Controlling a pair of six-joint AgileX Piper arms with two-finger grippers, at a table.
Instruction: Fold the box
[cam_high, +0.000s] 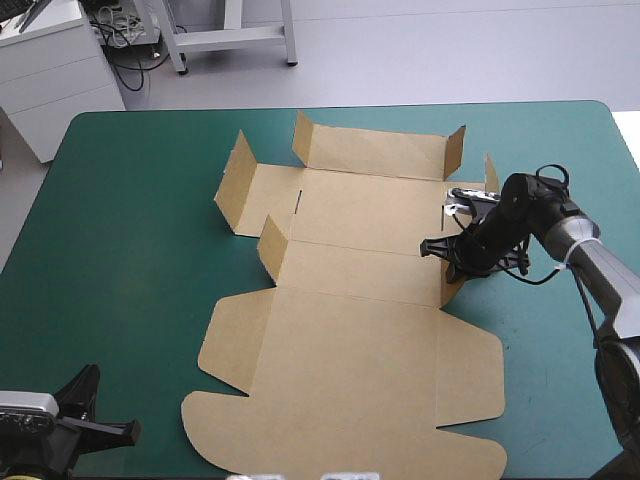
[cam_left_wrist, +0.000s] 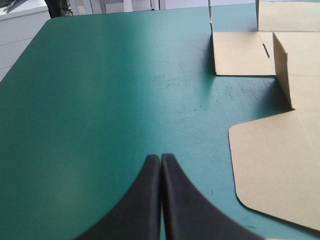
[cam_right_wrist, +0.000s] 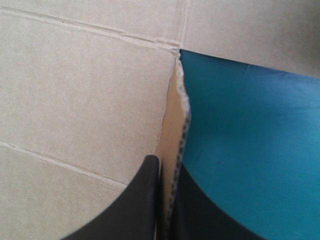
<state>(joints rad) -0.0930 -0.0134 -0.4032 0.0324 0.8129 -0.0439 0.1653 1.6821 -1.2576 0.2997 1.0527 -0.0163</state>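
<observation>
While the right gripper (cam_right_wrist: 164, 161) pinches a side flap (cam_right_wrist: 173, 120) of the brown box (cam_high: 350, 330), which lies mostly flat beside it, the left gripper (cam_left_wrist: 161, 159) rests closed, well apart; next, probably, turn the box straight by that flap.

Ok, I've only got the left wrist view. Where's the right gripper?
Observer: The right gripper is at the right edge of the box, beside its middle panels.
Operator: Is it holding anything?
Observer: Yes, it is shut on the box: a side flap runs edge-on between its fingers.
Operator: And the far wall's right end?
Observer: The far wall is raised, and the tab at its right end stands up too.
</observation>
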